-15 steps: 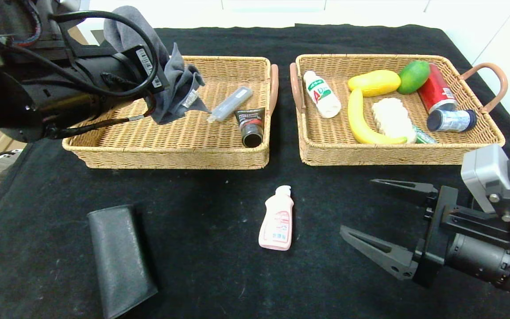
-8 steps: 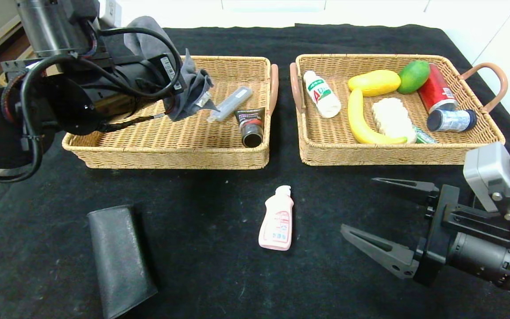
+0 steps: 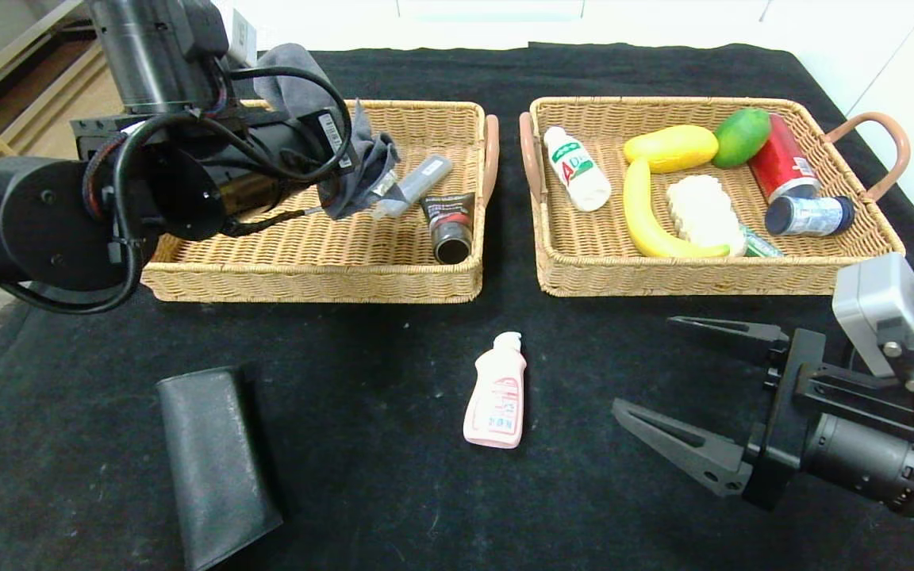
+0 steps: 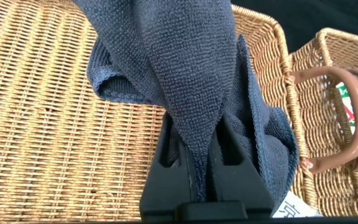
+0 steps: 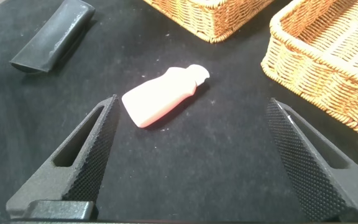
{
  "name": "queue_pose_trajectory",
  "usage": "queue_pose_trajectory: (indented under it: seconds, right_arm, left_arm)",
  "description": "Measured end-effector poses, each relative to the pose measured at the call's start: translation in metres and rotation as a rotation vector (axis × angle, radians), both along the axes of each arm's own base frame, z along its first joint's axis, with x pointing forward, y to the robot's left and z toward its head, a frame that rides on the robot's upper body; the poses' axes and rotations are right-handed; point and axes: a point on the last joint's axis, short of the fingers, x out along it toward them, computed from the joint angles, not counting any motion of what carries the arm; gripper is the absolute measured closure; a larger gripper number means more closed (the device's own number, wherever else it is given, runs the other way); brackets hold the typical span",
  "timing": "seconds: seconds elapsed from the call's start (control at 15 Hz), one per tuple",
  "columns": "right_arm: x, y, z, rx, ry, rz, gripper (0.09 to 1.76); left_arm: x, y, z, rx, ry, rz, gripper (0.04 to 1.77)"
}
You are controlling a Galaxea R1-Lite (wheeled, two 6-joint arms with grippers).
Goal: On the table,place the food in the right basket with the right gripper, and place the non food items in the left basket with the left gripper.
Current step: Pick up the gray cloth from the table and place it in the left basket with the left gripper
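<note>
My left gripper (image 3: 360,176) is shut on a grey-blue cloth (image 3: 368,162) and holds it above the left basket (image 3: 306,276), near a clear tube (image 3: 417,184) and a black tube (image 3: 449,226) lying inside. In the left wrist view the cloth (image 4: 185,56) drapes over the closed left gripper (image 4: 201,127). My right gripper (image 3: 643,365) hangs open and empty over the table's front right. A pink bottle (image 3: 495,392) lies on the black table to its left, also seen ahead of the right gripper (image 5: 192,104) as the pink bottle (image 5: 160,96). A black case (image 3: 215,464) lies front left.
The right basket (image 3: 711,277) holds a banana (image 3: 647,218), a yellow fruit (image 3: 671,147), a green fruit (image 3: 741,136), a red can (image 3: 781,166), a white bottle (image 3: 577,168) and a small jar (image 3: 810,214). The baskets' brown handles face each other across a narrow gap.
My left arm has swung to the right over the left basket, carrying the cloth closer to the tubes. The right gripper has barely moved and stays open.
</note>
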Motion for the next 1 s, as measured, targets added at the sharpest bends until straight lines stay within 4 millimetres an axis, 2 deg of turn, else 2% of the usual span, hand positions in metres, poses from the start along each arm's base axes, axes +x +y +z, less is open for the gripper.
queue_pose_trajectory:
  seconds: [0.07,0.27,0.47,0.67,1.0]
  right_arm:
    - [0.0000,0.0000,0.0000,0.000,0.001,0.000,0.14]
    - [-0.0005,0.0002,-0.0003,-0.001,0.001,0.003,0.14]
    - [-0.0013,0.0003,0.0004,0.000,-0.003,0.005,0.14]
    - [-0.0021,0.0000,0.0008,0.001,-0.004,0.006,0.14]
    - [-0.0026,-0.0002,0.0011,0.002,-0.006,0.006,0.14]
  left_arm:
    - [0.0005,-0.0002,-0.0013,0.002,0.004,0.002,1.61]
    - [0.0013,-0.0005,-0.0028,-0.004,0.008,0.007,1.14]
    - [0.0015,0.0003,-0.0035,0.000,0.011,0.011,0.81]
    - [-0.0003,0.0013,-0.0041,0.003,0.014,0.013,0.57]
    - [-0.0075,0.0025,-0.0073,0.037,0.038,0.005,0.35]
